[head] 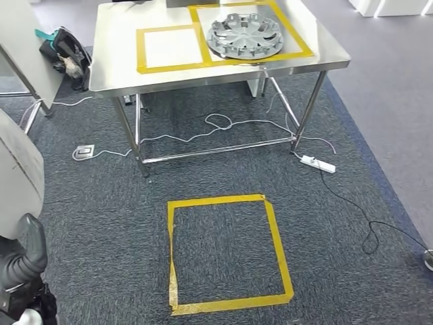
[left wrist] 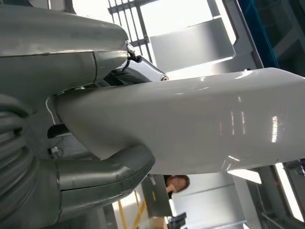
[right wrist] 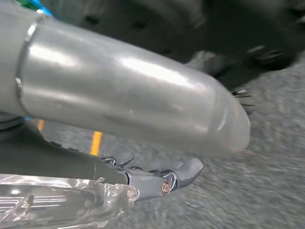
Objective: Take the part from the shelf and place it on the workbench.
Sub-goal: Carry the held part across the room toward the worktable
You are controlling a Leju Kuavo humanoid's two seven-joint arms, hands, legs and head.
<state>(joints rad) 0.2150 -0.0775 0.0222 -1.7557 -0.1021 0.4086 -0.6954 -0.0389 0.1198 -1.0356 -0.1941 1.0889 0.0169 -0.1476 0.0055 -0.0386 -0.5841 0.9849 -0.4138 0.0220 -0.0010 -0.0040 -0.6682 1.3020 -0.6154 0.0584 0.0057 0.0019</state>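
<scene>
My left hand (left wrist: 72, 143) clamped on a glossy white panel (left wrist: 201, 124), thumb beneath it, fingers above, panel low at my left side, steel workbench (head: 117, 74) well ahead, wheel cover (head: 245, 35) on it, right hand (right wrist: 144, 119) blurred, grip unclear

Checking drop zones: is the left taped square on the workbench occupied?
No. In the head view the left taped square is bare, while the wheel cover lies in the taped square beside it on the workbench.

Steel workbench (head: 117, 64): silver wheel cover (head: 245, 35) at 2 o'clock inside a yellow tape outline (head: 293, 40); second tape square (head: 171, 49) beside it, at 9 o'clock.
</scene>
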